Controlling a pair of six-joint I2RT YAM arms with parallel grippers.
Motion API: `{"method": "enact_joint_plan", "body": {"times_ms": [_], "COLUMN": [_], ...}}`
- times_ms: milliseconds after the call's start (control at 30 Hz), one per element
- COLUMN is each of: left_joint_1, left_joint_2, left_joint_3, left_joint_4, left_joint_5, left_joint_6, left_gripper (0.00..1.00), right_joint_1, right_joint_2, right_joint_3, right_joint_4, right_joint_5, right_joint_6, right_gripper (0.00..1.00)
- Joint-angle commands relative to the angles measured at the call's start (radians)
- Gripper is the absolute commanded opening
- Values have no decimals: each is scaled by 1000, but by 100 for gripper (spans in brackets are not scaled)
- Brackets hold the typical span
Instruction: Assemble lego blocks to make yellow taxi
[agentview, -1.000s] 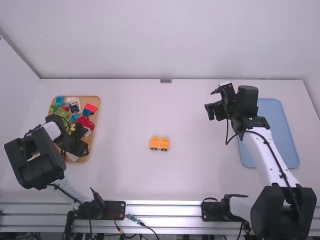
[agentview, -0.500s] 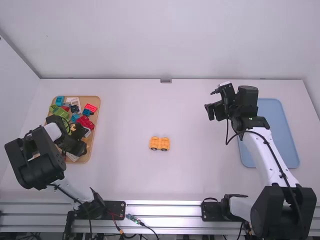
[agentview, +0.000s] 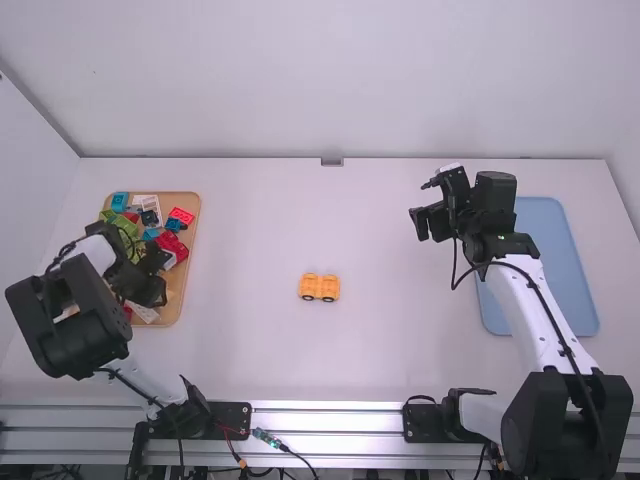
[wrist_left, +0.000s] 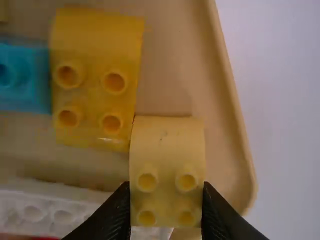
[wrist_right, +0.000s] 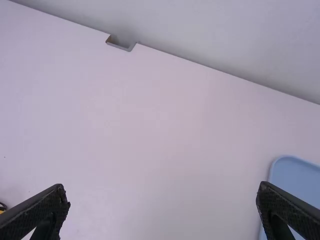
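Yellow toy car (agentview: 319, 288) sits mid-worktop (agentview: 300, 225), open room around it — left gripper (agentview: 153, 292) has a yellow block (wrist_left: 167, 137) pinched in its jaws near tan tray's edge (wrist_left: 234, 100); right gripper (agentview: 427, 222) holds its jaws spread.

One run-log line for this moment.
left gripper: closed on pale yellow block, over tray | right gripper: open | orange wheeled base: on table

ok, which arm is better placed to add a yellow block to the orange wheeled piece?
Left, I'd say. The left gripper already holds a yellow block at the tan tray. The right gripper is open and empty, across the table from that tray.
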Motion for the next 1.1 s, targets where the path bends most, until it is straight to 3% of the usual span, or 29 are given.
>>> {"method": "enact_joint_plan", "body": {"times_ms": [0, 233, 433, 700, 867, 1067], "left_joint_1": [2, -24, -120, -362, -558, -816], "left_joint_2": [11, 11, 11, 11, 11, 11], "left_joint_3": [93, 337, 412, 448, 446, 446], "left_joint_4": [-49, -293, -366, -311, -215, -149], "left_joint_5": [-4, 122, 120, 127, 120, 77], "left_joint_6": [-76, -129, -148, -160, -200, -193], "left_gripper": [30, 15, 5, 2, 2, 2], "right_joint_1": [0, 0, 0, -7, -47, -125], "right_joint_2": [-15, -15, -15, -15, -15, -15], "right_joint_3": [30, 30, 30, 30, 30, 30], "right_joint_4": [-2, 3, 10, 52, 66, 83], "right_joint_5": [-6, -6, -6, -6, -6, -6], "right_joint_6": [0, 2, 2, 6, 14, 157], "right_gripper": [99, 99, 99, 99, 99, 99]}}
